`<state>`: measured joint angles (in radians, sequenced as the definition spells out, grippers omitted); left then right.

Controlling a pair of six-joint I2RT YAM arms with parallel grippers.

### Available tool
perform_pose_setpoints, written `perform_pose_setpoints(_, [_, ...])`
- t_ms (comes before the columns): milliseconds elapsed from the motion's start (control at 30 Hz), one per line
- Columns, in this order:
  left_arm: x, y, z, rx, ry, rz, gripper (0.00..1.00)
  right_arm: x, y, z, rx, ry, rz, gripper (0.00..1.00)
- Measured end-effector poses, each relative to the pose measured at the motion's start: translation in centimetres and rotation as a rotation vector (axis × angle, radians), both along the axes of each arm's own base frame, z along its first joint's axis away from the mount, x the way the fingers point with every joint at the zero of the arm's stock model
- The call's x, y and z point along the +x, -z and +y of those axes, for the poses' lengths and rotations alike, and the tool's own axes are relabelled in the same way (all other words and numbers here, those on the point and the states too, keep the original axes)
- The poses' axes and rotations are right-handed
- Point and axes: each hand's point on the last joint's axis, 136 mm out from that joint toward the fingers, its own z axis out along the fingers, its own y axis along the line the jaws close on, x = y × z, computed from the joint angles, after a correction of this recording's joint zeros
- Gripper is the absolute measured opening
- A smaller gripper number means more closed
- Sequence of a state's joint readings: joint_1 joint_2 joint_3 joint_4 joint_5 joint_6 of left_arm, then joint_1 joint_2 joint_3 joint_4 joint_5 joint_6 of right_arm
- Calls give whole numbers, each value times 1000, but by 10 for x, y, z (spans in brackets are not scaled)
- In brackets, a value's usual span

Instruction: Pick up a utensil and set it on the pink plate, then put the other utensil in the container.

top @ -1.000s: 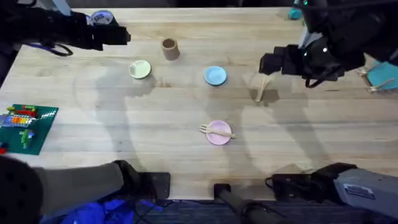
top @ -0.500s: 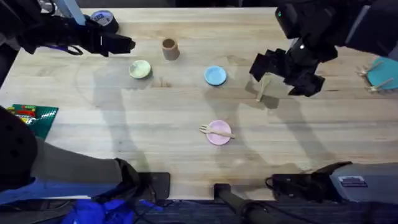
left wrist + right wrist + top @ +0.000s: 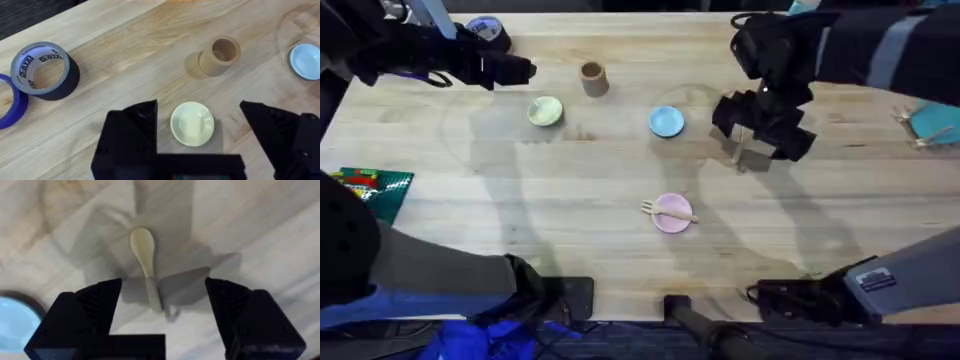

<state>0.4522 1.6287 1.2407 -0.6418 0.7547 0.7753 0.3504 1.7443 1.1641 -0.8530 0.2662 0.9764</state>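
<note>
On the pale wooden table [image 3: 570, 230], the fork [image 3: 668, 210] already lies on the pink plate [image 3: 672, 217], so the right gripper [image 3: 162, 305], fingers spread, hovers over the spoon [image 3: 146, 262] and must descend, close, then carry it to the container [image 3: 593, 78], while the left gripper [image 3: 200, 135] hangs open above the yellow plate [image 3: 192, 124].

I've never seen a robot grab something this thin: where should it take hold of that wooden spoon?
Probably the slim handle, from straight above. The spoon lies flat on the table, its handle between the right pincer's open fingers. Closing across the narrow handle looks surer than gripping the wider rounded bowl.

Pale wooden table [image 3: 570, 240] with visible grain, soft shadows across it, dark surroundings beyond its edges
</note>
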Motion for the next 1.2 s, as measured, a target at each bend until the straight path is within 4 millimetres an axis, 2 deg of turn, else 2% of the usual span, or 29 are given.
perform_pose_setpoints(233, [0, 0, 0, 0, 0, 0, 993, 15, 6, 5, 13, 1, -46, 996])
perform_pose_setpoints(567, [1, -1, 1, 5, 2, -8, 993, 21, 9, 8, 18, 16, -45, 992])
perform_pose_setpoints(700, [1, -1, 1, 5, 2, -8, 993, 23, 11, 12, 39, 24, -42, 882])
perform_pose_setpoints(867, [1, -1, 1, 5, 2, -7, 993, 23, 11, 15, 55, 30, -43, 797])
perform_pose_setpoints(933, [1, -1, 1, 5, 2, -7, 993, 24, 11, 15, 59, 32, -46, 713])
perform_pose_setpoints(1100, [1, -1, 1, 5, 2, -7, 993, 24, 12, 15, 59, 35, -46, 430])
perform_pose_setpoints(1200, [1, -1, 1, 5, 2, -7, 993, 24, 12, 15, 57, 45, -47, 361])
